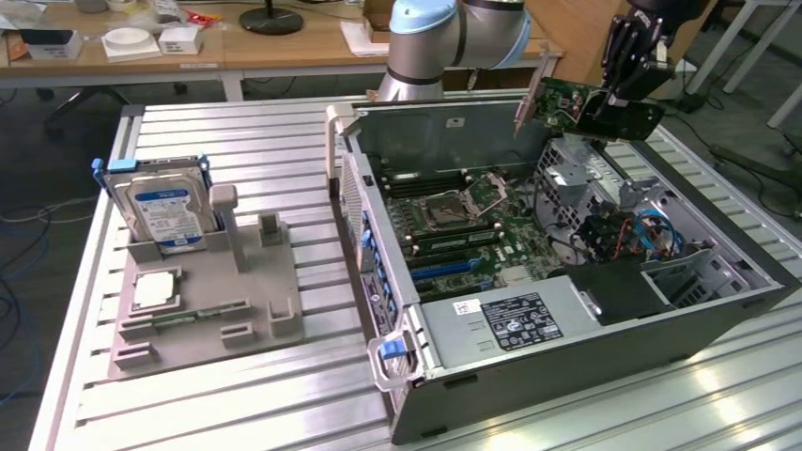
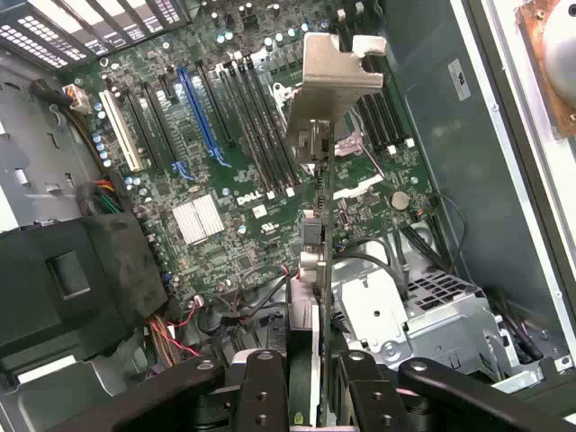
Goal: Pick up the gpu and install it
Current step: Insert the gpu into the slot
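Observation:
The gpu (image 1: 566,101), a green card with a silver bracket (image 1: 528,101) at one end, hangs in the air over the far end of the open computer case (image 1: 602,362). My gripper (image 1: 623,105) is shut on its edge. In the wrist view the gpu (image 2: 317,261) appears edge-on between my fingers (image 2: 263,389), and its bracket (image 2: 335,76) points toward the motherboard (image 2: 236,193). The blue expansion slot (image 2: 196,115) lies off to one side of the card, apart from it. That slot (image 1: 439,270) sits near the rear end of the case.
A grey fixture (image 1: 239,310) on the slatted table at the exterior view's left holds a silver hard drive (image 1: 157,207), a processor chip (image 1: 153,289) and a RAM stick (image 1: 188,315). Inside the case are a power supply (image 1: 520,319), a black shroud (image 2: 76,270) and cables (image 1: 652,230).

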